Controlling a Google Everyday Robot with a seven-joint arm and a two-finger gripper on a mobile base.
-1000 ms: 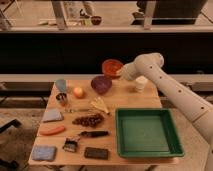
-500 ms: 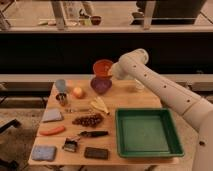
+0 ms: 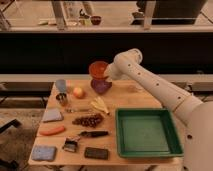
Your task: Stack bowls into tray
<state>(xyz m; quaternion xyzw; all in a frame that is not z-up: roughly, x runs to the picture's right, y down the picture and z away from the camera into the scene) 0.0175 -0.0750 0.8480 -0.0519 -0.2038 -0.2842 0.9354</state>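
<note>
An orange bowl (image 3: 98,68) hangs in the air above the back of the wooden table (image 3: 135,102). My gripper (image 3: 106,75) is at the bowl's right rim and holds it. Directly below sits a purple bowl (image 3: 101,86) on the table. The green tray (image 3: 146,148) stands empty at the front right of the table, well to the right of and nearer than both bowls. My white arm (image 3: 150,82) reaches in from the right over the table's back edge.
Left of the purple bowl are a blue cup (image 3: 61,85), a metal cup (image 3: 62,98) and a peach (image 3: 78,92). A banana (image 3: 100,105), dark grapes (image 3: 89,120), a carrot (image 3: 52,130), a grey cloth (image 3: 52,116), a blue sponge (image 3: 44,152) and a black block (image 3: 96,153) fill the left half.
My arm has swung left, carrying the orange bowl from the back middle of the table to above the purple bowl.
</note>
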